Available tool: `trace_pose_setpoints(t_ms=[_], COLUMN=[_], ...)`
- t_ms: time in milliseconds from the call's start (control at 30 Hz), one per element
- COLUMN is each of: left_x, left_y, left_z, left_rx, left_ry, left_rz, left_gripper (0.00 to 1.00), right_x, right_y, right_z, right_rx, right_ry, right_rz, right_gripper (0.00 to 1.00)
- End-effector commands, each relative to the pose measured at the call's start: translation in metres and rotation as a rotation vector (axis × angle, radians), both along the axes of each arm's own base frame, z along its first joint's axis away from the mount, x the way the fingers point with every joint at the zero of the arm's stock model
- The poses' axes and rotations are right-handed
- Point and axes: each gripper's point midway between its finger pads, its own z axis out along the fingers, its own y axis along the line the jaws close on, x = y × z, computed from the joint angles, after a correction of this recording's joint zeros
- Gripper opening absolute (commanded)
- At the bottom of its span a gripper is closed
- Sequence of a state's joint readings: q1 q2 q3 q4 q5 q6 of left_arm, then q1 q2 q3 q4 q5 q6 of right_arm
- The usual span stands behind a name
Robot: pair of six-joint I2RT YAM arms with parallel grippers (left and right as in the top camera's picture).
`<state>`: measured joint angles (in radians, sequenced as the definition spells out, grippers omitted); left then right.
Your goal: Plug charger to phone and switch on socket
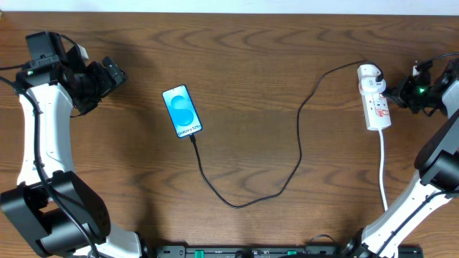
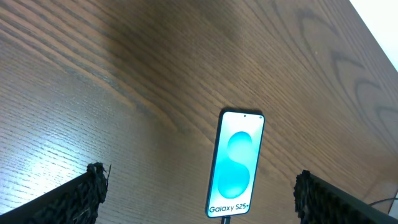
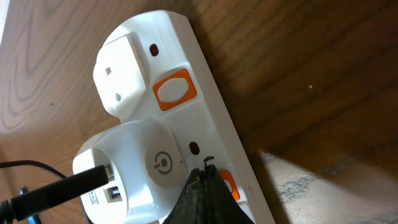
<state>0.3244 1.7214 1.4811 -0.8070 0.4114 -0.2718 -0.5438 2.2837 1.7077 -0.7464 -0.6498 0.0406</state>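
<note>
The small rectangular smartphone with the bright blue screen (image 1: 181, 111) lay flat on the brown wood-grain worktop (image 1: 251, 43), left of centre. The long thin black charger cable (image 1: 300, 143) ran from its lower edge in a slack loop across to the narrow white power strip with orange rocker switches (image 1: 375, 97) at the right side. The plug looked seated in the phone (the joint sat at the very edge of the left wrist view, so I could not be sure).

The left jaws stood wide open and empty, well apart from the phone. The right jaws were closed on nothing, their dark fingertips (image 3: 205, 186) brought together into one blunt point at the nearer orange switch (image 3: 229, 185), which they partly hid. Whether they touched it I could not tell. The small red lamp (image 3: 194, 148) beside it looked unlit, so the switching was probably not yet done.

The strip seemed light, hard and smooth, and likely to skid or twist under an off-centre push. The rocker probably wanted a press straight down on its face. The cable was limp and could drag the light, slippery phone if tugged. It was best taken at its stiff plug end, and the phone by its long edges rather than the glass.
</note>
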Motion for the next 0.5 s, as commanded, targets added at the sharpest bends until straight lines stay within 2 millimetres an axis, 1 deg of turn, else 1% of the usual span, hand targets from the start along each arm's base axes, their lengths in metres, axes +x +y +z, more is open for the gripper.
trace_pose_setpoints(t_ms=[0, 133, 467], left_x=[-0.002, -0.002, -0.002], left_y=[0.002, 0.002, 0.002], left_z=[0.002, 0.002, 0.002], left_rx=[0.022, 0.022, 0.022], left_ry=[-0.003, -0.003, -0.003], left_rz=[-0.004, -0.004, -0.004], left_gripper=[0.98, 0.98, 0.98], right_x=[0.002, 0.001, 0.003], right_y=[0.017, 0.022, 0.042], right_z=[-0.004, -0.004, -0.008], right_rx=[-0.005, 0.001, 0.004], right_ry=[0.013, 0.023, 0.045], right_rz=[0.046, 0.053, 0.093], right_gripper=[0.01, 0.01, 0.01])
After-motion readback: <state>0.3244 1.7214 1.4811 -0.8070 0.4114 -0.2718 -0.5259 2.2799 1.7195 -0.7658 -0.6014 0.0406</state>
